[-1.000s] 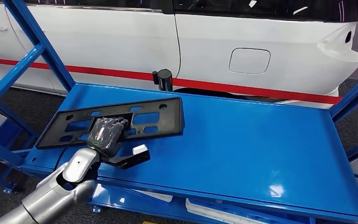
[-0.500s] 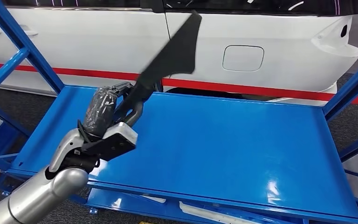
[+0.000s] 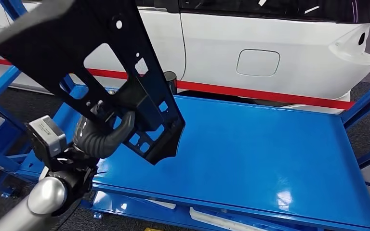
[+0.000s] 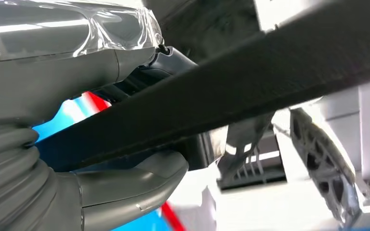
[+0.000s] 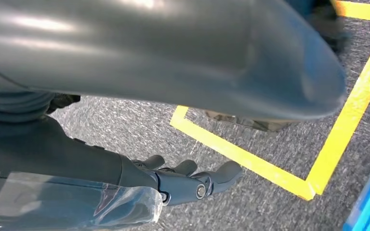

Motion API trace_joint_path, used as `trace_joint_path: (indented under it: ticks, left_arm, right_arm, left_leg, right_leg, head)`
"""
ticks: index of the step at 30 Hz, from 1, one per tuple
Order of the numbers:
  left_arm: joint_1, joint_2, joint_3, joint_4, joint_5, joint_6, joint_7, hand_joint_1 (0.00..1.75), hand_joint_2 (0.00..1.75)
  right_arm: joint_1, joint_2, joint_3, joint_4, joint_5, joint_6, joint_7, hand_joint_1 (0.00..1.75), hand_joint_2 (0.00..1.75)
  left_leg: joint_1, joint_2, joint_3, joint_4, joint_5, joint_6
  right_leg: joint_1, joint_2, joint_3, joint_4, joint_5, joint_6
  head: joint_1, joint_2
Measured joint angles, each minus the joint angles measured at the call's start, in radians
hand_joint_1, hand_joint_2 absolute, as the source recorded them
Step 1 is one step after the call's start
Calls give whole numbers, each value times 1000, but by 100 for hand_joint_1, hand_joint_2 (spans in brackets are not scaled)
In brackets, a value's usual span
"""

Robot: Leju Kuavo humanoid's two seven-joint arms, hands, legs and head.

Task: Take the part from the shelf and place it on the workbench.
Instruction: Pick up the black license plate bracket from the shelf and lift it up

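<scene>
Part (image 3: 77, 53), a flat black plastic panel with cut-out slots and small holes, is riding in the air over the near-left corner of the blue shelf (image 3: 270, 144), tilted steeply so that its broad face is turning toward the camera. Left hand (image 3: 103, 134) is gripping it low down, fingers (image 3: 120, 127) wrapping over its long outer edge while the thumb is pressing from the other side. In the left wrist view the same edge (image 4: 231, 86) is crossing the frame, clamped between the thick grey thumb (image 4: 130, 185) and the hand's upper cover.

Judgement on the hold: gripping through a slot is giving the hand a closed bar to wrap, rather than a thin slippery edge. The steep tilt is probably keeping the long panel clear of the shelf deck and the blue frame posts (image 3: 9, 82) on the left.

Relative position: most of the part is extending up and to the far left of the hand; a shorter corner (image 3: 166, 149) is hanging to the right of it, just above the shelf surface. Whether that corner is touching the deck, cannot tell.

Right hand (image 5: 188, 180) is hanging over grey floor with yellow tape lines (image 5: 250, 159), fingers loosely apart, holding nothing.

White car body (image 3: 270, 48) is standing beyond the shelf.
</scene>
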Motion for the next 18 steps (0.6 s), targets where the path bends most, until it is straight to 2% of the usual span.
trace_joint_path:
  ticks: [1, 2, 5, 7, 8, 11, 12, 13, 14, 16, 17, 18]
  left_arm:
    - [13, 0, -2, -2, 19, -15, -13, 175, 175]
    - [27, -1, -5, -6, 41, -33, -28, 175, 175]
    - [80, -9, -16, -16, 113, -84, -74, 175, 175]
    - [102, -13, -28, -22, 143, -108, -93, 175, 175]
    - [106, -15, -34, -26, 150, -115, -98, 175, 175]
    - [121, -19, -48, -38, 161, -127, -105, 175, 175]
    - [128, -20, -52, -41, 165, -129, -106, 175, 175]
    - [133, -20, -56, -43, 170, -130, -106, 175, 175]
    - [136, -21, -59, -45, 175, -132, -106, 175, 175]
    - [138, -21, -64, -50, 186, -133, -104, 175, 175]
    - [138, -22, -65, -53, 189, -133, -100, 175, 175]
    - [140, -22, -66, -57, 192, -129, -95, 175, 175]
  right_arm:
    - [-1, 0, 0, 0, 0, -1, 0, 0, 0]
    - [-2, 0, 0, 0, 0, -2, 2, 0, 0]
    - [-1, 1, -1, 0, -1, -4, 10, 0, 0]
    - [0, 1, -1, 0, -1, -4, 12, 0, 0]
    - [-1, 2, -1, 0, -2, -4, 13, 0, 0]
    - [-3, 2, -1, 0, -4, -6, 17, 0, 0]
    - [-3, 2, -1, 0, -6, -7, 19, 0, 0]
    - [-2, 2, -1, 0, -7, -8, 20, 0, 0]
    - [-2, 1, -1, 0, -9, -9, 19, 0, 0]
    - [-2, 1, -1, 0, -10, -11, 13, 0, 0]
    - [-3, 1, -1, 0, -9, -12, 10, 0, 0]
    - [-3, 1, -1, 0, -7, -13, 8, 0, 0]
  left_leg:
    - [-2, -1, 0, 1, -2, -3]
    - [-4, -2, 0, 3, -3, -7]
    - [-6, -1, -1, 4, -6, -18]
    - [-2, 0, -11, 25, -23, -27]
    - [-1, 1, -28, 63, -46, -32]
    - [2, 1, -124, 272, -138, -42]
    - [2, 1, -146, 316, -147, -43]
    - [2, 1, -149, 319, -137, -41]
    - [2, 1, -132, 278, -111, -39]
    - [-1, 1, -61, 127, -45, -29]
    - [-4, 1, -30, 63, -23, -24]
    - [-7, 1, -12, 25, -13, -20]
  right_leg:
    - [1, 0, 32, -65, 23, -3]
    - [2, 1, 52, -107, 34, -6]
    - [5, 6, 58, -123, 35, -20]
    - [3, 7, 58, -125, 38, -29]
    - [1, 7, 58, -126, 39, -34]
    - [1, 6, 58, -126, 39, -39]
    - [2, 6, 59, -126, 39, -39]
    - [2, 7, 59, -126, 39, -40]
    - [3, 8, 60, -126, 38, -39]
    - [5, 9, 62, -125, 37, -37]
    - [7, 10, 62, -125, 36, -35]
    - [8, 10, 62, -125, 36, -32]
  head:
    - [0, 0]
    - [0, 0]
    - [0, 0]
    - [-2, 0]
    - [-3, 0]
    - [-5, 0]
    - [-6, 0]
    - [-6, 0]
    - [-6, 0]
    - [-6, 0]
    - [-6, 0]
    - [-6, 0]
